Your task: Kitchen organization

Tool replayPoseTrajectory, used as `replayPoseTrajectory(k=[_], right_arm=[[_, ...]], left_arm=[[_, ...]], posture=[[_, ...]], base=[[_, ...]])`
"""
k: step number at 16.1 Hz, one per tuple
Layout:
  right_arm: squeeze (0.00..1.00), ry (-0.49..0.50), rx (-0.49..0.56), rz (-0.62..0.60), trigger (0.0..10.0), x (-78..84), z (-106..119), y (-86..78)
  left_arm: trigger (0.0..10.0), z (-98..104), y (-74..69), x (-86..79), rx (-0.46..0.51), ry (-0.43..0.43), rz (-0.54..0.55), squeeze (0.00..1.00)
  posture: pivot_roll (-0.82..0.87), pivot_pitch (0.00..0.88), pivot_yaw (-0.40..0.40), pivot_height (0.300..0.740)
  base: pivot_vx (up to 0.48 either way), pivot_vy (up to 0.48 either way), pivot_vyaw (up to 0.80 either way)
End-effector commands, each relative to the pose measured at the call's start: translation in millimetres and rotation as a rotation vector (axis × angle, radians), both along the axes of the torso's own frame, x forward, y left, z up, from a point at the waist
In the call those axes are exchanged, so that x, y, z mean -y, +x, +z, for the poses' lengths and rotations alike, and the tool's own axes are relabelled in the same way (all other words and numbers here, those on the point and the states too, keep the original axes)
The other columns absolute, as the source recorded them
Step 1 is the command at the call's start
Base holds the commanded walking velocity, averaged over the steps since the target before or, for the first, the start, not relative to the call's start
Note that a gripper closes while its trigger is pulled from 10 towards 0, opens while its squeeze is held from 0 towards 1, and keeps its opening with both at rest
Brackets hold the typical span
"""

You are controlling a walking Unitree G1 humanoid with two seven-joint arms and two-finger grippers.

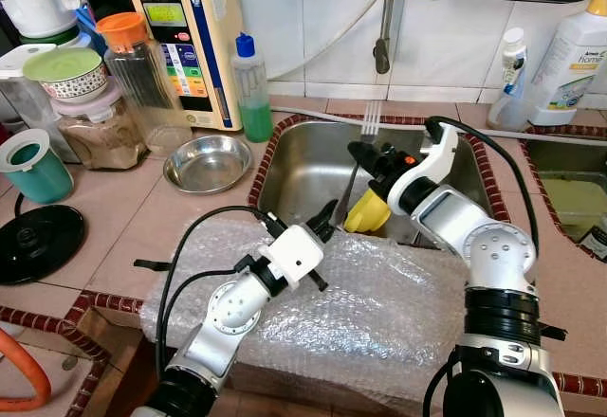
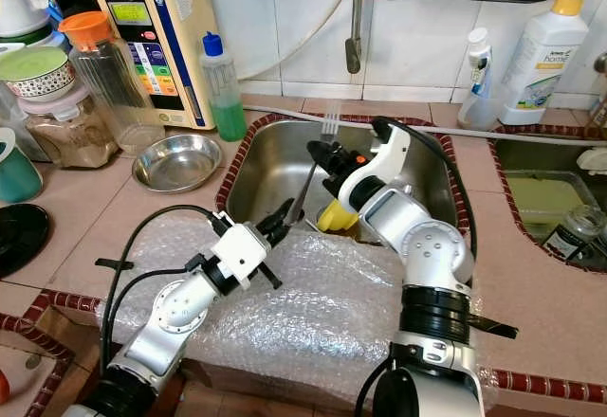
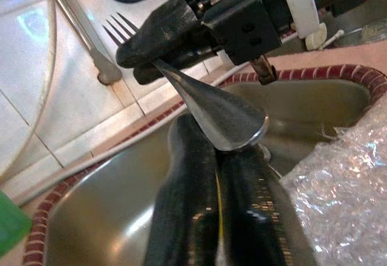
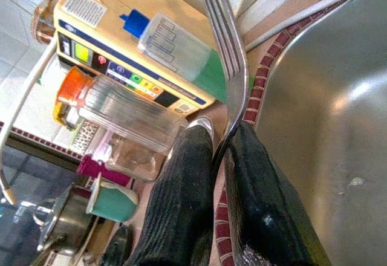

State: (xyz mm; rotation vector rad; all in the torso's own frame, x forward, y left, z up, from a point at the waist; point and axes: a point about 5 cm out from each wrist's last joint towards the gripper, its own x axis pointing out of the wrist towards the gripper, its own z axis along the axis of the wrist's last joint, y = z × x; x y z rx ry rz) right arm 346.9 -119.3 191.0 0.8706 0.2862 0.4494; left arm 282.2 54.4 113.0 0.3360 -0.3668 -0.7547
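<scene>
A pink-tiled bench (image 1: 142, 218) edged with dark red trim is seen against a white-tiled wall (image 1: 313, 19); a steel sink (image 1: 303, 166) is set into it.

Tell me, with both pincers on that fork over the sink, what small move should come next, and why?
Probably one pincer should let go. The right pincer clamps the fork near its tines, while the left pincer pinches the handle end, holding it over the sink. Two grips on one utensil suggest a handover, so releasing one frees the fork to be carried off.
</scene>
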Motion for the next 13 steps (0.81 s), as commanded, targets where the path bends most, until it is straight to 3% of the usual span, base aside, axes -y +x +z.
replayPoseTrajectory(k=[1, 8, 12, 13], right_arm=[[0.0, -0.087, -0.036, -0.1, 0.0, 12.8, -9, 4.8], [0.0, -0.232, 0.026, -0.274, 0.0, 34.0, -11, 18.2], [0.0, -0.43, 0.097, -0.349, 0.0, 51.9, -16, 27.5], [0.0, -0.564, 0.141, -0.382, 0.0, 58.5, -20, 30.5]], left_arm=[[10.0, 12, 3.6, -2.2, 0.04, -0.042, 0.0, 1.0], [10.0, 8, 11.4, -13.7, 0.002, -0.037, 0.057, 1.0], [10.0, 1, 13.8, -23.9, -0.08, -0.078, 0.115, 1.0], [10.0, 0, 16.2, -27.9, -0.127, -0.115, 0.146, 1.0]], posture=[[-0.05, 0.0, 0.084, 0.74], [-0.03, 0.0, 0.088, 0.74], [-0.02, 0.0, 0.085, 0.74], [-0.01, 0.0, 0.084, 0.74]], base=[[0.0, 0.0, 0.0], [0.0, 0.0, 0.0], [0.0, 0.0, 0.0], [0.0, 0.0, 0.0]])
